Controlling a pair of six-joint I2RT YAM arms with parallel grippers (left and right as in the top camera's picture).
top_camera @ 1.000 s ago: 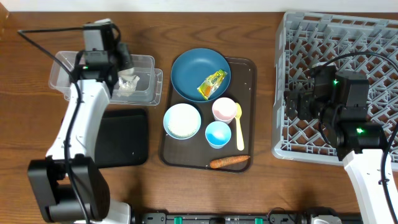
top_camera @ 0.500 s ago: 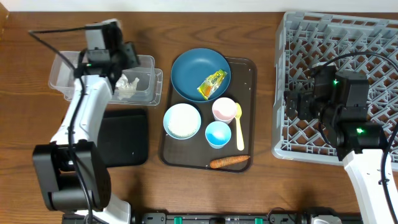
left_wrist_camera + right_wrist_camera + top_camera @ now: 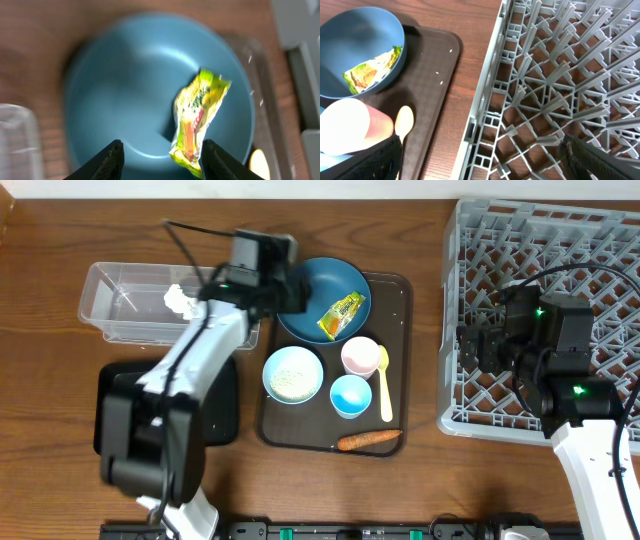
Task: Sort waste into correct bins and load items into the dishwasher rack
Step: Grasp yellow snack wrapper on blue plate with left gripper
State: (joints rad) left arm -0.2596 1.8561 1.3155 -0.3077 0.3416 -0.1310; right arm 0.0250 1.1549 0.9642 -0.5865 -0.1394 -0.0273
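My left gripper is open and empty, hanging over the large dark blue bowl. In the left wrist view its fingers are both over the bowl, with the yellow-green-orange wrapper just inside the right finger. The wrapper lies in the bowl. Crumpled white tissue lies in the clear tub. The white bowl holds rice grains. Pink-rimmed cup, light-blue cup, yellow spoon and carrot sit on the tray. My right gripper is open and empty over the left edge of the dishwasher rack, as the right wrist view shows.
The dishes stand on a dark brown serving tray. The shallow black tray lies in front of the tub, partly under my left arm. The right wrist view shows the rack's lattice, the blue bowl and the spoon.
My left arm has swung right, from over the clear tub to over the blue bowl. The tissue stays in the tub. The right arm has not moved.
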